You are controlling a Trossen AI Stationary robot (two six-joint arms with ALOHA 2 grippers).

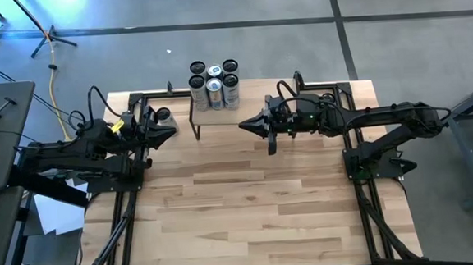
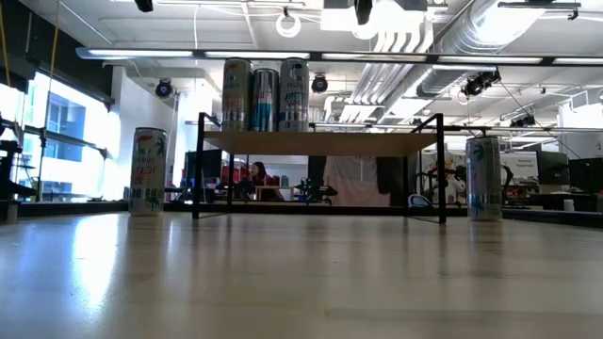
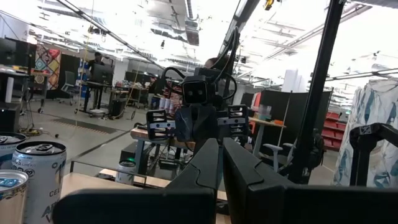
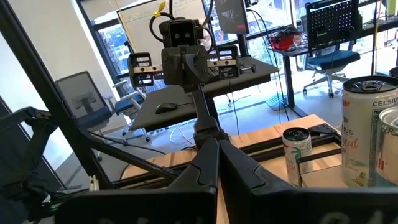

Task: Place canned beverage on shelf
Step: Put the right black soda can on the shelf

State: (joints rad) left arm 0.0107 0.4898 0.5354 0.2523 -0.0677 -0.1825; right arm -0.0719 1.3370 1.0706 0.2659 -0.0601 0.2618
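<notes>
The shelf (image 1: 219,109) stands at the far edge of the wooden surface (image 1: 249,206), about in the middle between the two arms. Six tall beverage cans (image 1: 215,85) stand upright in a tight group on its left part, seen from above; in the low view three of them (image 2: 265,94) show side by side on the board, above the black legs. One more can (image 1: 164,115) stands on the surface itself, just beside the left hand (image 1: 171,131) and to the left of the shelf; in the low view it is the can (image 2: 148,171) at the left of the shelf legs. The low view shows also another can (image 2: 483,178) on the surface at the right of the shelf, but in the high view it is hidden by the right arm. The left hand is fully closed, its fingers (image 3: 214,174) pressed together with nothing between them, and it points toward the shelf. The right hand (image 1: 244,125) is closed in the same way and empty, its fingers (image 4: 214,168) together, and it hangs in front of the shelf, pointing toward the left arm. Both hands are apart from all cans.
</notes>
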